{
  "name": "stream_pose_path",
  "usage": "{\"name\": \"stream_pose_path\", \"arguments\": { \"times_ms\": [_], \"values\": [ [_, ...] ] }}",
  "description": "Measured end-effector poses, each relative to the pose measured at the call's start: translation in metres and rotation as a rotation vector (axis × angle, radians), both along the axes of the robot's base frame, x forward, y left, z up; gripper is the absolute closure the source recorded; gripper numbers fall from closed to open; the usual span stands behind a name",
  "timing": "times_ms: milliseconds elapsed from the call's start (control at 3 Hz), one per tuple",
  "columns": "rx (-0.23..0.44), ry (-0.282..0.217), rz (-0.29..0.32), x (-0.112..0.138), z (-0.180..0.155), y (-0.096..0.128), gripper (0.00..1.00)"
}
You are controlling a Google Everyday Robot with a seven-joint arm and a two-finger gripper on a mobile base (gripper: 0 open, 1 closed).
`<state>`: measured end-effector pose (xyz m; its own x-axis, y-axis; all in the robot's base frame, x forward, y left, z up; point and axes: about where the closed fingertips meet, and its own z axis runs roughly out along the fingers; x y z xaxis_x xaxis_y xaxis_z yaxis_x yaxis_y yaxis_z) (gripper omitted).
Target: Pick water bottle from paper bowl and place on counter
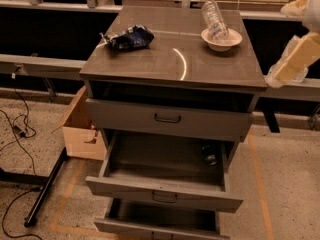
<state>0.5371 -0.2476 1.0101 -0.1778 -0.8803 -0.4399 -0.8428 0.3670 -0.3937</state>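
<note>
Left of the end effector point(292, 64), filling the middle of the view: grey drawer cabinet point(165, 119) topped by the dark glossy table point(175, 66), with its two lower drawers point(165, 184) pulled out. Far left and lower, on the floor beside the cabinet: open cardboard box point(80, 129). End effector itself cream-coloured, hanging off the table's right edge and apart from it, well above the tabletop; how wide it stands, and whether anything is gripped, impossible to tell. Well left across the table: crumpled blue bag point(127, 36). Nearer, left and farther back: water bottle point(214, 16) lying tilted in the paper bowl point(221, 40), one end inside, the rest jutting over the far rim. Below-left, inside the middle drawer: small dark object point(210, 154).
</note>
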Motion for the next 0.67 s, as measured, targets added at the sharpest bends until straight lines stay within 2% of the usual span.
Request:
{"name": "stream_pose_path", "arguments": {
  "times_ms": [333,667],
  "values": [
    [0.104,-0.095,-0.033,0.064,0.016,-0.015,0.0],
    [0.132,-0.186,-0.148,0.121,0.033,-0.028,0.0]
  ]
}}
